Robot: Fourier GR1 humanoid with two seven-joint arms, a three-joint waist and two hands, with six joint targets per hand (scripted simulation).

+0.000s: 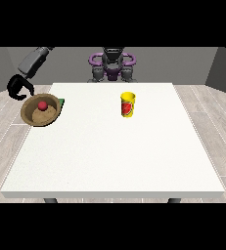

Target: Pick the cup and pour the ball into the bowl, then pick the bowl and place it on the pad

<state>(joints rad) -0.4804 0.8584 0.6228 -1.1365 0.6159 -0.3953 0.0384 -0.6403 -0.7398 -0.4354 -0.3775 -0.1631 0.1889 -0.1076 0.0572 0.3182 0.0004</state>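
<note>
The fingers of the hand at the view's left (19, 88) are curled like a hook and they hold nothing; the hand hangs just beyond the table's left edge, near the far left corner, close to the bowl but not touching it as far as I can see. The bowl (41, 111) is brown and sits at the left edge of the table (114, 156), tilted a little, with part of it over the edge. Inside the bowl lies the red ball (43, 105). Under the bowl's far right side a small piece of the green pad (61, 101) shows, so the bowl lies at least partly on it. The yellow cup (128, 104) with a red mark stands upright, well apart from the bowl, towards the table's far edge and a little right of its middle. The other hand is not visible.
</note>
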